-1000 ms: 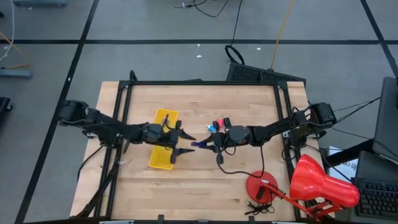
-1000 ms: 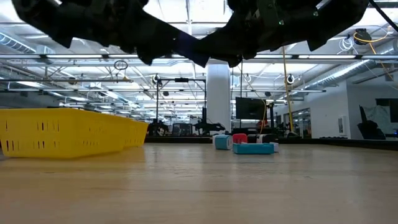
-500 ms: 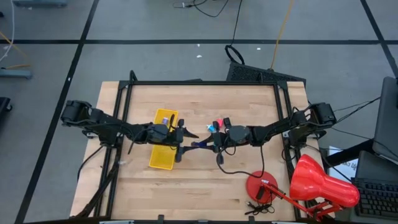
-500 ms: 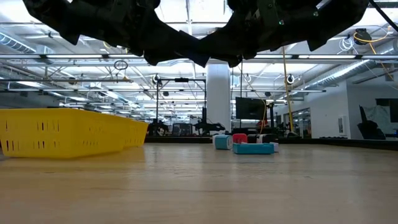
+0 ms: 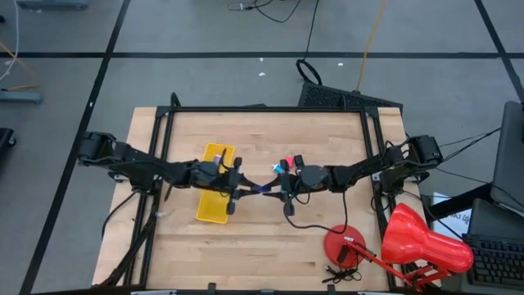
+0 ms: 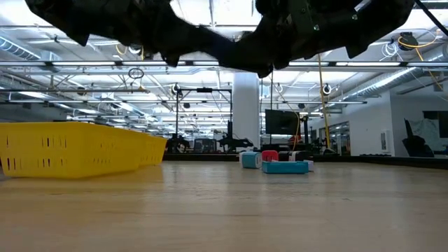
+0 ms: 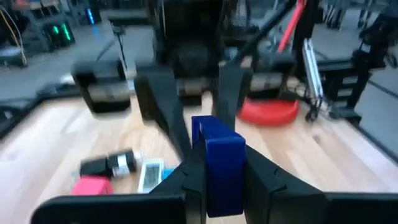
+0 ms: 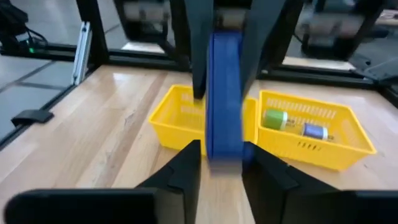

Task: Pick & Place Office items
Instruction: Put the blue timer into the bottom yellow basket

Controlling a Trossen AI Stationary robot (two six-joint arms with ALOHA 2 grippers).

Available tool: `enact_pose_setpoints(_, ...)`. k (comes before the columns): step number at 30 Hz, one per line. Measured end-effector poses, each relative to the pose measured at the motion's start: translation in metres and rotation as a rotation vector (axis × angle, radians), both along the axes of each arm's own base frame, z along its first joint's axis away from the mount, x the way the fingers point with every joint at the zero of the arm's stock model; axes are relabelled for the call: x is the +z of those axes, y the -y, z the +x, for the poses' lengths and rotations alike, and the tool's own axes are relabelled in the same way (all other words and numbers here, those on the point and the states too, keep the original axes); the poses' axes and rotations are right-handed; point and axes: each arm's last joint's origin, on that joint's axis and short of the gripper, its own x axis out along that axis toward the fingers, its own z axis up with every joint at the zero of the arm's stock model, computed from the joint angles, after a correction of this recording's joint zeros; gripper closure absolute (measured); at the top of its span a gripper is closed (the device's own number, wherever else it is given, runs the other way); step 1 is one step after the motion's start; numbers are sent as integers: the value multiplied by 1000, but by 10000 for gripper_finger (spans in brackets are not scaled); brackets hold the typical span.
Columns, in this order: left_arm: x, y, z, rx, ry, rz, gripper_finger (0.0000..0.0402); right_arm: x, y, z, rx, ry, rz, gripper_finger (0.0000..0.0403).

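Bright overhead lighting; both wrist views motion-blurred.

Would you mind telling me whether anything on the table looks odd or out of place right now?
One thing stands out: a blue item hangs in mid-air above the table, between the left gripper and the right gripper, both on it at once. The rest looks orderly, with two small pieces lying in the yellow tray.
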Motion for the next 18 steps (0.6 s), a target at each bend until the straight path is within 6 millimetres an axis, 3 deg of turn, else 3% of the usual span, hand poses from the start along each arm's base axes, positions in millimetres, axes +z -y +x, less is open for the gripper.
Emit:
enact_pose_setpoints(7, 20, 5, -23, 8, -42, 16, 328, -5, 0, -1, 2, -54, -7, 271)
enact_pose_setpoints(11, 30, 9, -42, 0, -92, 37, 347, -6, 0, -2, 2, -68, -9, 274)
enact_pose_setpoints(18, 28, 15, -79, -18, -132, 5, 346, -6, 0, -2, 1, -69, -10, 284)
